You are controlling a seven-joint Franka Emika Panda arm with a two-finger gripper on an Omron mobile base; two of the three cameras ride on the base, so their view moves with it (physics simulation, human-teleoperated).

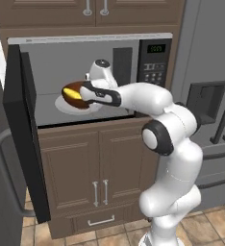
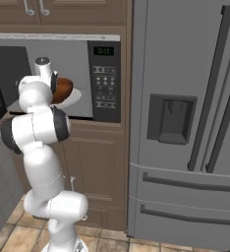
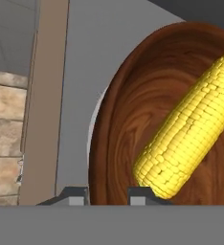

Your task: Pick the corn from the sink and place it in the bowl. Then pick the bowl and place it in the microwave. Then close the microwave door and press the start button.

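The bumpy yellow corn cob [image 3: 188,136] is lying inside the round reddish-brown wooden bowl [image 3: 133,110], which is hovering over, or perhaps resting on, the white round turntable plate [image 1: 66,104] in the grey-walled built-in microwave [image 1: 52,67]. The two-finger gripper [image 3: 106,195] is clamping the bowl's rim. The wide black microwave door [image 1: 25,139] is standing open at left; a tall grey steel refrigerator [image 2: 186,123] is standing just beside the control panel [image 2: 105,81].

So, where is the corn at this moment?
The corn lies inside the wooden bowl, which the gripper holds by its rim inside the open microwave, over the white turntable plate.
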